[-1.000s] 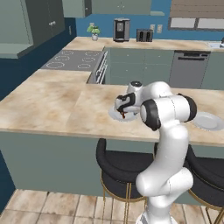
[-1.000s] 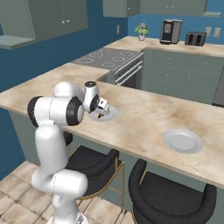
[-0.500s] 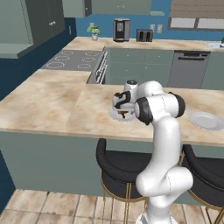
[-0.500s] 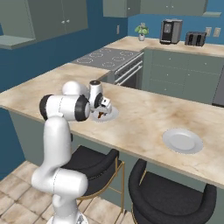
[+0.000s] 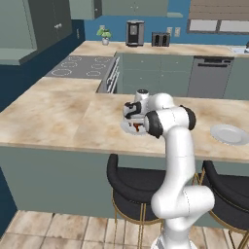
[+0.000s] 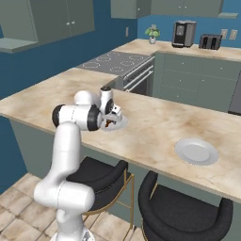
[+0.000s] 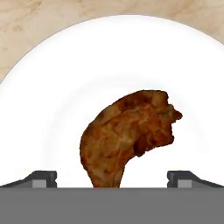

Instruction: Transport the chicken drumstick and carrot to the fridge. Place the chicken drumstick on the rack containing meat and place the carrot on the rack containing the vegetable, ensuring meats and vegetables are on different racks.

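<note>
Left base view: arm rises from lower right, folds over the island counter (image 5: pixel 58 116). Gripper (image 5: pixel 135 121) points down over a white plate (image 5: pixel 127 127) at counter centre, w/ a bit of red-brown chicken drumstick (image 5: pixel 138 128) visible under it. Plate sits a little in from the counter's near edge; bare marble all round, widest toward 9 o'clock. Second plate (image 5: pixel 228 134) lies at 3 o'clock, well apart, near the right frame edge. Two black stools (image 5: pixel 131 182) tuck under the near edge. Stove (image 5: pixel 78 67) at 11 o'clock, behind the counter.

Right base view: same gripper (image 6: pixel 113 117) over the same white plate (image 6: pixel 119 124), drumstick (image 6: pixel 109 123) a small dark spot below the hand. Open counter from 1 to 3 o'clock of it, up to the second plate (image 6: pixel 196 151) near the front edge. Coffee machine (image 6: pixel 180 34) & toaster (image 6: pixel 210 41) on the back counter at 1 o'clock.

Hand view: jaws wide, nothing held; fingertips (image 7: pixel 40 178) at 7 and 5 o'clock, well apart. Drumstick (image 7: pixel 127 135) lies on the white plate (image 7: pixel 52 96) btwn them, thin end toward 6 o'clock, thick end toward 2 o'clock, touching neither tip. Plate rim arcs along the top, marble beyond it at 12 o'clock.
</note>
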{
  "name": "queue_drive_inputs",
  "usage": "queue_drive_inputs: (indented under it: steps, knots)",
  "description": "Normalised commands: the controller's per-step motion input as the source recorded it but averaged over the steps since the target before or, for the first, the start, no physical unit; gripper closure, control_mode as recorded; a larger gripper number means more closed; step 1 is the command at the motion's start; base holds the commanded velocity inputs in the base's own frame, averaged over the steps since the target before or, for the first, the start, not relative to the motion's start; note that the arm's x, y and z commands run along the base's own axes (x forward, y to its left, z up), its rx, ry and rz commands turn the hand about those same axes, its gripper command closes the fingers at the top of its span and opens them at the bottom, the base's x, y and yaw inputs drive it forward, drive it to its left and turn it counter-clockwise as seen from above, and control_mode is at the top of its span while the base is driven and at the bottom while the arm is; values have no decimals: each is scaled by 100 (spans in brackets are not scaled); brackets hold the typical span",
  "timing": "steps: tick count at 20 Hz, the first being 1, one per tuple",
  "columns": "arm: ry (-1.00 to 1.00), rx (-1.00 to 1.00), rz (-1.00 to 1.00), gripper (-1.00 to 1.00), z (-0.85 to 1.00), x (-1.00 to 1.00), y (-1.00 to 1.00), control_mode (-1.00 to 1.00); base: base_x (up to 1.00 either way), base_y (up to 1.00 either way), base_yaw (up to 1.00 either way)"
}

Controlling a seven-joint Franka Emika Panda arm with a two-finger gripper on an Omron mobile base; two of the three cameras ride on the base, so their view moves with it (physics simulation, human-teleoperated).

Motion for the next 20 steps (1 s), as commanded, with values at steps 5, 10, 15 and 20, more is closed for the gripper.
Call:
queue_drive_inputs:
  steps: [5,10,15,20]
  knots:
    - [11,0,-1,-100,-33,17,0,-100,0,0,0]
    - [5,0,-1,-100,-32,18,0,-100,0,0,0]
    - [9,0,-1,100,-39,12,0,-100,0,0,0]
    - [7,0,-1,100,-33,0,0,-100,0,0,0]
